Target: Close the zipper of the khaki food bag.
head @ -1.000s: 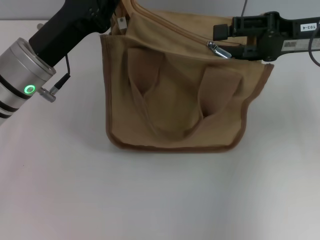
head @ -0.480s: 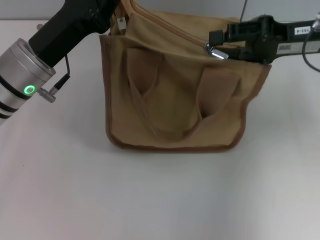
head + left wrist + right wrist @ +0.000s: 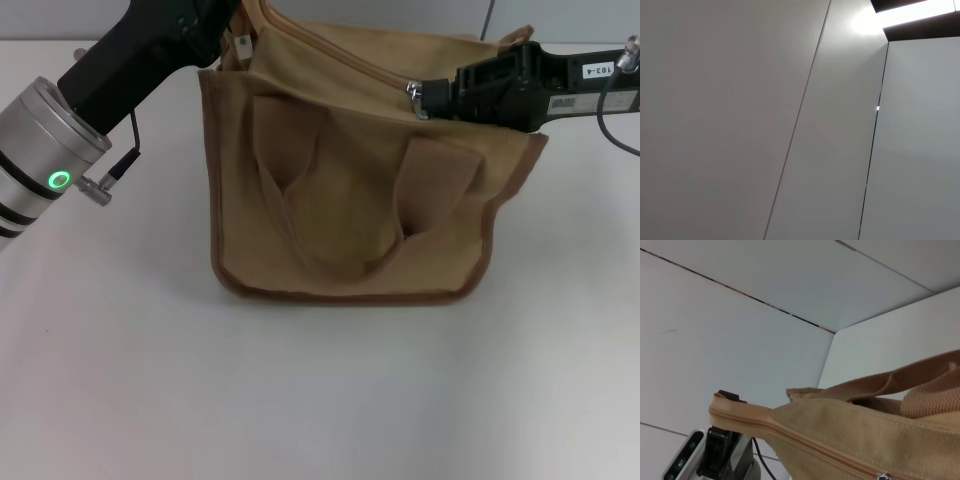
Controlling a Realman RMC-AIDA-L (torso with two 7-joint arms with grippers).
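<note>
White tabletop (image 3: 330, 400) is carrying the khaki food bag (image 3: 350, 210), which we are seeing from the head view as standing upright in the far middle of the surface, front panel facing us, with one wide handle loop hanging down over the front. Dark brown trim (image 3: 340, 293) is running along the bag's near bottom edge and up its right side.

We are locating the zipper (image 3: 340, 55) along the bag's top panel, running from the far left corner toward the right. Its silver pull tab (image 3: 413, 93) is sitting right of centre on the top edge.

We are finding the right gripper (image 3: 428, 96) reaching in from the right, level with the bag's top. Its black fingers (image 3: 470, 90) are lying against the pull tab with a small gap still between them; they are closing on the tab, though the contact is partly hidden by the gripper body. In the right wrist view the zipper (image 3: 820, 450) is appearing as a stitched line across the khaki fabric, with the slider (image 3: 883, 476) at the picture's edge.

We are placing the left gripper (image 3: 232, 30) at the bag's far left top corner. Its fingers are nearly closed on the fabric there. Its wrist camera is showing only pale wall panels (image 3: 740, 120).
</note>
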